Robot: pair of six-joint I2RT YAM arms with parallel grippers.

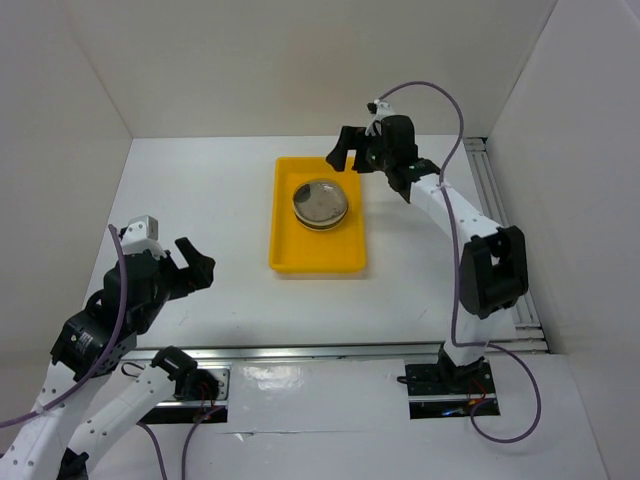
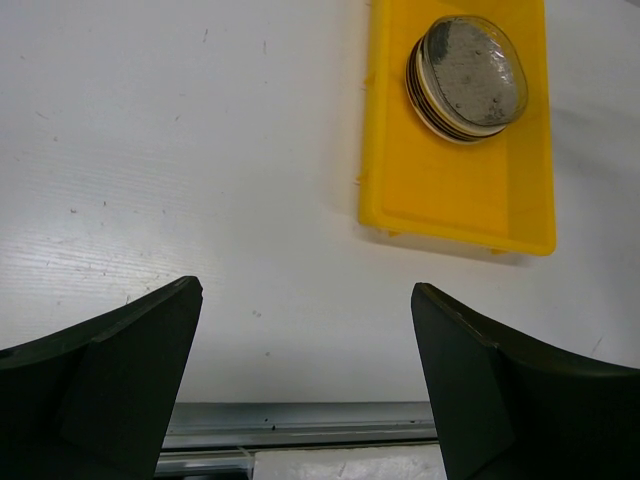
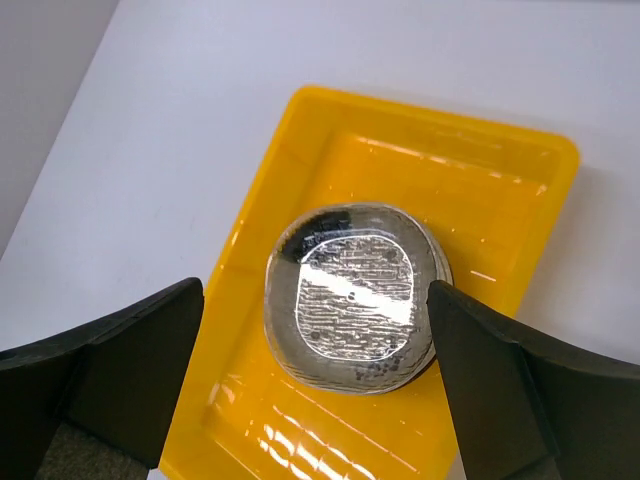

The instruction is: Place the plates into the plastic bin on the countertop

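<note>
White walls (image 1: 300, 70) close in a plain white countertop (image 1: 200, 190) on three sides, and a metal rail (image 1: 330, 352) runs along the near edge where the two arms are bolted down. A bright yellow plastic bin (image 1: 315, 252) lies flat on the counter, a little right of centre, its long side running away from the arms.

The plates (image 1: 321, 203) are all inside it, piled in one neat stack that sits about midway along the bin, nearer its right wall. The near part of the bin floor is bare yellow. The top plate looks glassy and grey, catching the light. Below it, the left wrist view shows cream and dark rims layered at the stack's edge. How many plates are in the pile I cannot tell.

The right gripper (image 1: 345, 150) hangs above the far end of the bin, looking down on the stack, its jaws spread wide with nothing between them. The left gripper (image 1: 195, 262) is over bare counter at the near left, well apart from the bin, its jaws also wide and empty.
</note>
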